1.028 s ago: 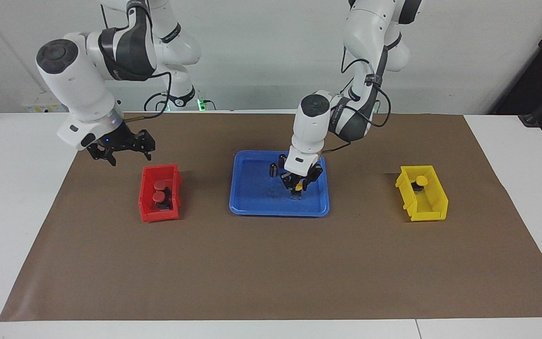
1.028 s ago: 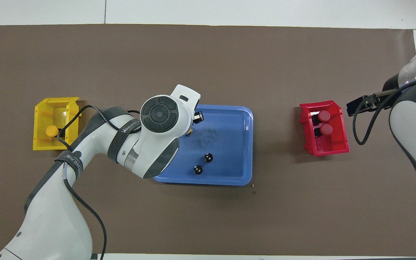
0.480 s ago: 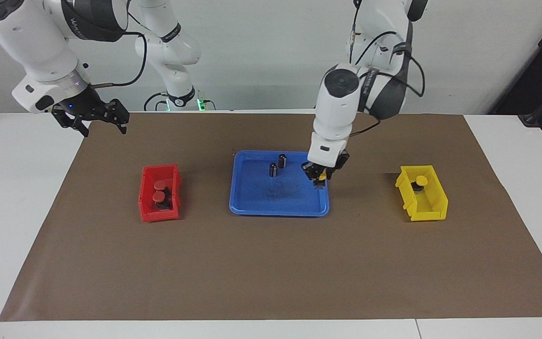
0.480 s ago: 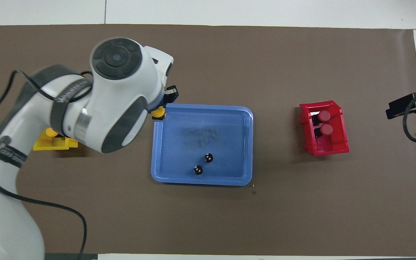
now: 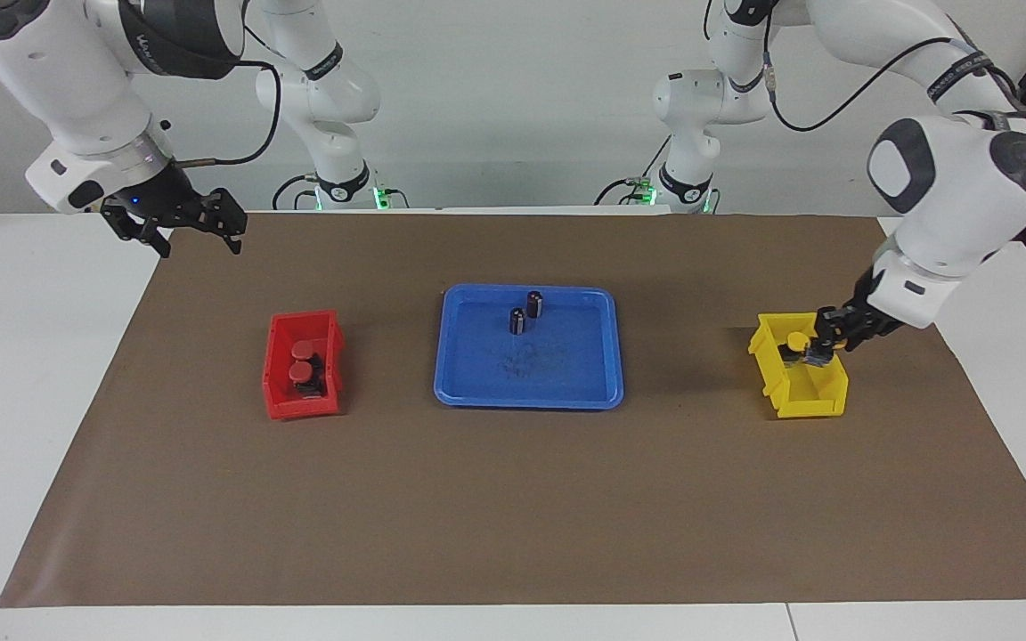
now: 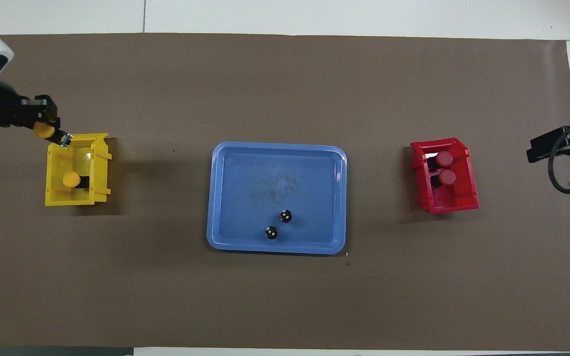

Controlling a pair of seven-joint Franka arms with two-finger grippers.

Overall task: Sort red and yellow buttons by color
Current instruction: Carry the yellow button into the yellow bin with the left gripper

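My left gripper (image 5: 821,349) (image 6: 47,129) is shut on a yellow button (image 6: 43,130) and hangs over a corner of the yellow bin (image 5: 811,405) (image 6: 70,200). Another yellow button (image 5: 798,340) (image 6: 71,179) lies inside that bin. Two red buttons (image 5: 301,360) (image 6: 445,167) lie in the red bin (image 5: 299,409) (image 6: 455,205). My right gripper (image 5: 195,233) (image 6: 537,148) waits open and holds nothing, raised over the mat's edge at the right arm's end.
A blue tray (image 5: 526,402) (image 6: 275,148) sits mid-table between the two bins. Two dark upright cylinders (image 5: 526,312) (image 6: 278,223) stand in it, on the side nearer to the robots. A brown mat covers the table.
My left gripper has lifted the yellow button out of the blue tray and carried it over to the yellow bin. The right gripper rose away from the red bin, then held still.
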